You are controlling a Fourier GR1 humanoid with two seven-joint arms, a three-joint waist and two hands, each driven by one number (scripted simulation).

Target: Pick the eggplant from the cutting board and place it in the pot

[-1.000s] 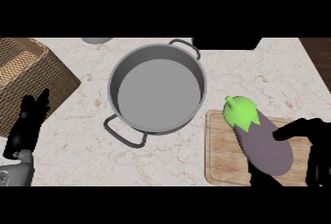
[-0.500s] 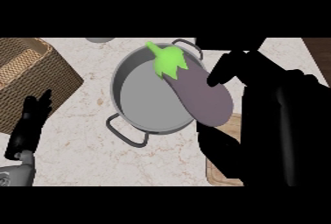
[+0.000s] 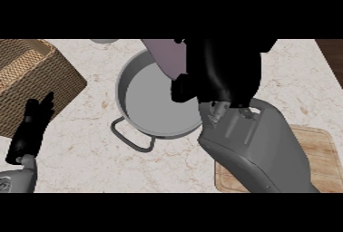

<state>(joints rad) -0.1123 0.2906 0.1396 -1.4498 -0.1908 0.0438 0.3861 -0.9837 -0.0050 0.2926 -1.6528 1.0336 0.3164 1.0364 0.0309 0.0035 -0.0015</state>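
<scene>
While the right hand hangs over the pot, its fingers curl round the purple eggplant, which sits above the pot's far rim, seemingly not yet inside. The left hand rests spread at the desk's left edge, beside a wicker basket; the cutting board lies bare.

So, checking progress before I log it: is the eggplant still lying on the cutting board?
No, the cutting board lies bare, and the eggplant is in the right hand above the pot.

eggplant: carried from cutting board to over pot | right hand: raised, swung left, hiding pot's right rim
</scene>
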